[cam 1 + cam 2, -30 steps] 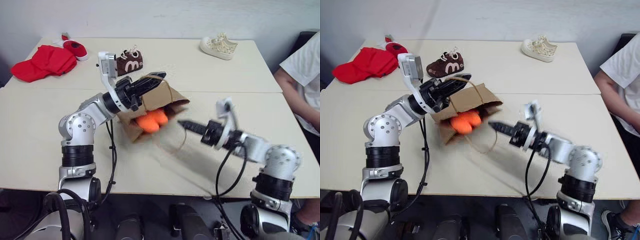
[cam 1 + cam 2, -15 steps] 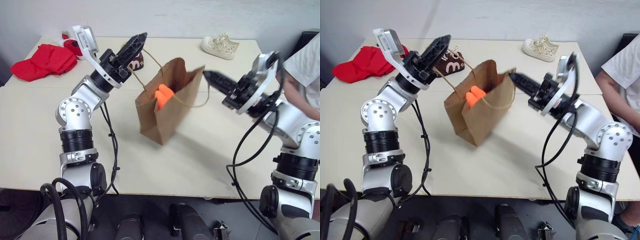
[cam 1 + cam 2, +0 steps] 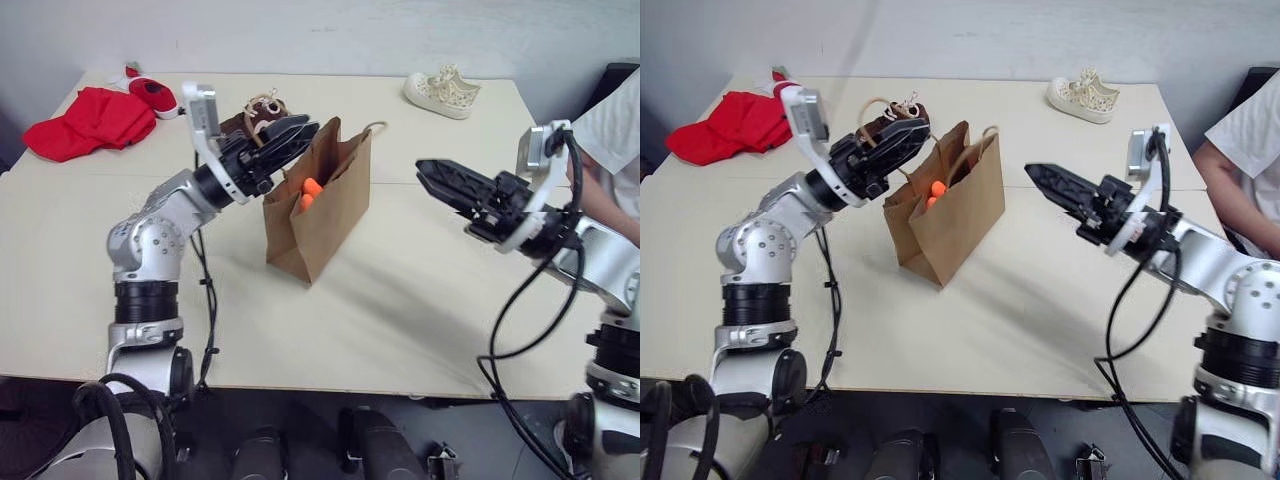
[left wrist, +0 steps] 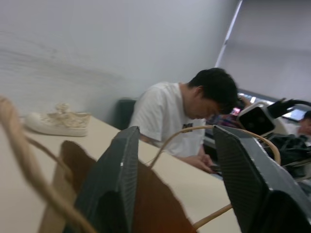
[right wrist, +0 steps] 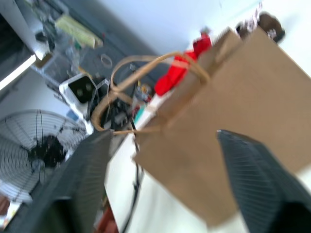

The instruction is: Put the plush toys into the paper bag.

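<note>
a: paper bag (image 3: 320,205), brown kraft, upright near the middle of the table (image 3: 400,320); mouth open, twisted loop handles raised at the rim.

b: contents?

a: orange plush toy (image 3: 309,192) inside, just visible below the rim. red plush toy: cannot tell where.

b: left gripper (image 3: 290,135)?

a: at the bag's upper rim on the robot's left side, pointing across the mouth. jaws parted, nothing between them; in the left wrist view, two black fingers (image 4: 109,179) spread apart with the bag's edge and a handle loop beyond. contact with the paper: cannot tell.

b: right gripper (image 3: 440,180)?

a: to the robot's right of the bag, well apart from it, aimed toward it. jaws wide and empty; in the right wrist view, fingers (image 5: 85,174) far apart, bag framed between them.

b: surroundings?

a: brown shoe (image 3: 890,122) just behind the left gripper. red cloth heap (image 3: 85,122) and red shoe (image 3: 152,93) at the far left corner. cream shoe (image 3: 442,92) at the far edge. person in a white shirt (image 3: 612,130) seated at the right side.
</note>
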Robot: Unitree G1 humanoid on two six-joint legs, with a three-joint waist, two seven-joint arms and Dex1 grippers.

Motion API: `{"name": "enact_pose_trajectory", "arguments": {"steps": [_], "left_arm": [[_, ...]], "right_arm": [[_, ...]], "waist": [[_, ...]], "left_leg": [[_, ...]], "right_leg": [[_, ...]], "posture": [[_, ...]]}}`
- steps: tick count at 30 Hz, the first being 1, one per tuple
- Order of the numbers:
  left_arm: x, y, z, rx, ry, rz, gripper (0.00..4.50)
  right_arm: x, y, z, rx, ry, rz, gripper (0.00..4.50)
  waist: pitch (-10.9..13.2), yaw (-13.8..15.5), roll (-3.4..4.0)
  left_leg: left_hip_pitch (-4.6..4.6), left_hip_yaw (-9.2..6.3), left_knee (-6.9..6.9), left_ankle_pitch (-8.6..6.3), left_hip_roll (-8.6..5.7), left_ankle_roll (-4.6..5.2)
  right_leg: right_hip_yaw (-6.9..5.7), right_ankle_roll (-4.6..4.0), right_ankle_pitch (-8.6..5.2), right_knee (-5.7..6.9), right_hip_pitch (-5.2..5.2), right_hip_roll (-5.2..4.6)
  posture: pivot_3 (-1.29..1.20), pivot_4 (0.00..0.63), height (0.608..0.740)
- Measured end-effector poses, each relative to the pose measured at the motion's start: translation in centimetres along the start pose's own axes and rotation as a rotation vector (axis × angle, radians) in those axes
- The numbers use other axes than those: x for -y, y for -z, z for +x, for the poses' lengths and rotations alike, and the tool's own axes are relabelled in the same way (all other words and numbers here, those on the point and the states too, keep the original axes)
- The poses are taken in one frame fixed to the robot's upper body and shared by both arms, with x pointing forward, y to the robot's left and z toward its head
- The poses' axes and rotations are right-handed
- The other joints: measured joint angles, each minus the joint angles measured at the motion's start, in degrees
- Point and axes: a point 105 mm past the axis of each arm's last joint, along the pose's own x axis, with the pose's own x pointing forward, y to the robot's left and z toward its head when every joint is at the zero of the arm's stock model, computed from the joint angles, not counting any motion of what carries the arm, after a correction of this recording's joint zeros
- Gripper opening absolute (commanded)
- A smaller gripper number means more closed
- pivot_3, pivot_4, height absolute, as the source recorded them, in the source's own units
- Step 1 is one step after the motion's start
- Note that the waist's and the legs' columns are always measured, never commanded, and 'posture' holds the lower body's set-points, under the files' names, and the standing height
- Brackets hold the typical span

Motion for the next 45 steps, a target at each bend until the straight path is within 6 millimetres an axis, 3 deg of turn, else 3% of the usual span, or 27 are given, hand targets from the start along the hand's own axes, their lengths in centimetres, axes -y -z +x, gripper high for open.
{"name": "enact_pose_trajectory", "arguments": {"steps": [4,7,10,13,17,23,28,31,36,40,41,45], "left_arm": [[0.0,-1.1,-2.4,-0.016,-0.044,0.119,4.49],[0.1,-1.0,-4.3,-0.086,-0.073,0.192,4.49],[-0.2,0.4,-6.9,-0.198,-0.132,0.254,4.50],[-0.4,2.2,-8.7,-0.259,-0.179,0.240,4.50],[0.1,2.3,-8.5,-0.248,-0.168,0.231,4.50],[0.0,1.9,-8.8,-0.208,-0.198,0.122,4.50],[1.0,-1.5,-7.7,-0.038,-0.142,-0.103,4.50],[0.9,-2.1,-8.2,-0.079,-0.176,-0.113,4.50],[-1.2,1.2,-12.0,-0.320,-0.357,0.042,4.50],[-1.2,2.9,-14.3,-0.354,-0.432,0.059,4.50],[-0.6,3.4,-14.3,-0.359,-0.421,0.058,4.50],[1.7,4.6,-12.3,-0.323,-0.343,0.063,4.50]], "right_arm": [[1.3,1.6,-1.1,-0.072,0.050,-0.124,4.50],[3.9,4.8,-1.0,-0.149,0.122,-0.200,4.50],[6.1,6.8,0.4,-0.163,0.163,-0.286,3.88],[6.6,8.3,1.4,-0.212,0.138,-0.389,2.79],[5.7,9.4,3.3,-0.198,0.059,-0.401,1.37],[5.9,9.7,3.7,-0.204,0.055,-0.456,1.37],[5.5,9.8,4.5,-0.191,0.032,-0.479,1.37],[5.5,9.8,4.7,-0.194,0.028,-0.493,1.37],[5.4,10.4,5.0,-0.225,0.008,-0.579,1.37],[4.0,10.9,6.4,-0.219,-0.070,-0.629,0.46],[3.8,10.9,6.7,-0.217,-0.080,-0.637,0.08],[3.2,11.7,8.2,-0.228,-0.113,-0.692,0.03]], "waist": [[-0.01,0.17,-0.02],[-0.02,0.03,-0.03],[0.00,-0.21,0.00],[0.00,0.09,-0.01],[-0.01,0.40,-0.06],[-0.01,-0.02,-0.06],[0.01,0.00,-0.09],[0.01,-0.10,-0.09],[0.01,-0.45,-0.08],[0.01,-0.39,-0.08],[0.01,-0.36,-0.08],[-0.02,0.25,-0.13]], "left_leg": [[0.03,-0.04,-0.01,0.00,0.00,0.00],[0.05,0.00,-0.02,-0.01,0.00,0.00],[0.13,0.07,-0.03,0.00,0.00,0.00],[0.11,0.05,-0.01,-0.01,0.00,0.00],[0.05,-0.04,0.07,-0.05,-0.04,0.08],[0.08,-0.02,0.05,-0.07,-0.02,0.12],[0.08,-0.04,0.07,-0.07,-0.03,0.11],[0.11,-0.02,0.05,-0.07,-0.04,0.11],[0.15,0.03,0.00,-0.06,-0.02,0.10],[0.13,0.03,0.01,-0.07,-0.01,0.09],[0.13,0.03,0.01,-0.07,-0.02,0.10],[0.12,-0.03,0.07,-0.08,-0.06,0.12]], "right_leg": [[-0.02,0.01,0.00,-0.03,0.05,0.01],[0.01,0.04,0.02,-0.05,0.06,0.00],[0.06,0.03,0.03,0.03,0.05,-0.01],[0.03,0.03,0.03,0.02,0.05,-0.02],[-0.05,0.03,0.05,-0.01,0.09,-0.11],[-0.05,0.03,0.05,0.02,0.10,-0.08],[-0.06,0.03,0.05,0.04,0.10,-0.10],[-0.05,0.02,0.05,0.04,0.10,-0.08],[-0.04,-0.03,0.01,0.03,0.09,-0.07],[-0.03,-0.03,0.01,0.03,0.08,-0.09],[-0.03,-0.03,0.01,0.04,0.08,-0.11],[-0.08,-0.02,0.02,0.04,0.13,-0.17]], "posture": [[0.00,0.150,0.740],[0.00,0.150,0.740],[0.00,0.150,0.740],[0.00,0.150,0.740],[0.00,0.150,0.740],[0.00,0.150,0.740],[0.00,0.150,0.740],[0.00,0.150,0.740],[0.00,0.150,0.740],[0.00,0.150,0.740],[0.00,0.150,0.740],[0.00,0.150,0.740]]}}
